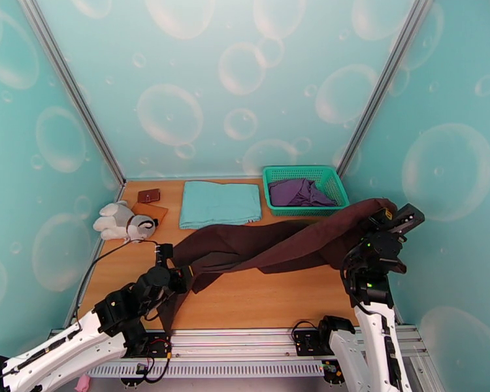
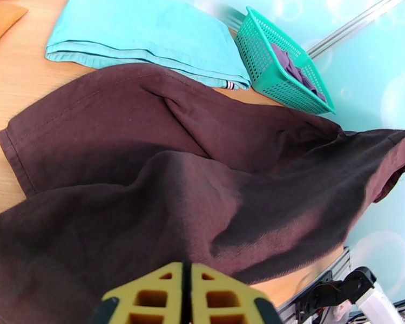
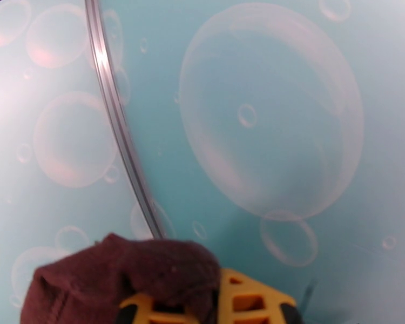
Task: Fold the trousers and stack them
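Grip, left tool: pressed together on trousers edge, near left; thin bite, could slip and dump that end.
Grip, right tool: pinching bunched cloth, raised at right; wad may pull free under tension.
Trousers: slung between both tools, middle sagging onto desk; twisted legs risk a crooked fold.
Teal cloth: just behind; dragging could rumple it.
Basket: far right; swung cloth may snag rim.

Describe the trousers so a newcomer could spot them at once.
Start at the wooden table. Across its middle stretches one long garment, the trousers. They are dark brown, unlike the teal cloth behind and the purple garment in the basket.
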`<action>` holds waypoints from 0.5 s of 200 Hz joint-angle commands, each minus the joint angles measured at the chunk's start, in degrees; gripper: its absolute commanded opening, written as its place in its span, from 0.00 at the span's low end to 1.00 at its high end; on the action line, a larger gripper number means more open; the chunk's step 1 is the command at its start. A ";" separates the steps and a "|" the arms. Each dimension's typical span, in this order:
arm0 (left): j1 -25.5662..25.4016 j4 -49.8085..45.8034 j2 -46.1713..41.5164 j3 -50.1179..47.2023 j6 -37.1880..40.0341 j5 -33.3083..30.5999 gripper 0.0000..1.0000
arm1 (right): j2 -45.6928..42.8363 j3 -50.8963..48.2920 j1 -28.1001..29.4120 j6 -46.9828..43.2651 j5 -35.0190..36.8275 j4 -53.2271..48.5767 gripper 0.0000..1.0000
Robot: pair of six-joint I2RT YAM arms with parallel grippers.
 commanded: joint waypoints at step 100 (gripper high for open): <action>-0.60 -14.38 21.87 -0.05 -31.08 -18.90 0.65 | -2.34 0.07 -4.32 5.53 -5.24 3.11 0.00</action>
